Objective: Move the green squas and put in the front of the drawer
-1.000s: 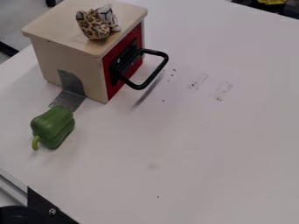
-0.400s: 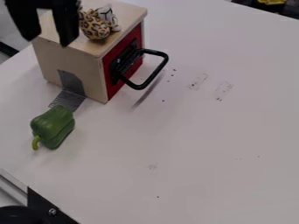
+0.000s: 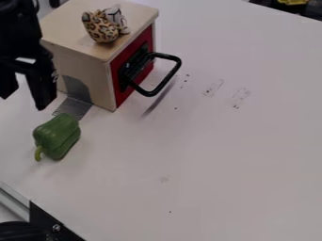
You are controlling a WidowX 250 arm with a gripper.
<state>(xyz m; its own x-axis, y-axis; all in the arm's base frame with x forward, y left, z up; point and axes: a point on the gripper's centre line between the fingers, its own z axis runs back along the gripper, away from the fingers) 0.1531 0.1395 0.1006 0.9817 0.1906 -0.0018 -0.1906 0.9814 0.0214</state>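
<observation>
Risk of clipping the box (image 3: 93, 75) with the gripper (image 3: 24, 101), spread and empty beside it, tbh. Could also roll the pepper (image 3: 58, 135), lying near the lower-left edge of the worktop (image 3: 213, 164), by pinching those rounded sides too shallow.

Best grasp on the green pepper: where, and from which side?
I'd come straight down from above on the green pepper, closing across its mid-body, fingers on the two long flanks. It lies on its side, longer from stem end to blunt end than across, so that's likely the narrower span. Skip the stem: thin, curved, poor hold.
</observation>
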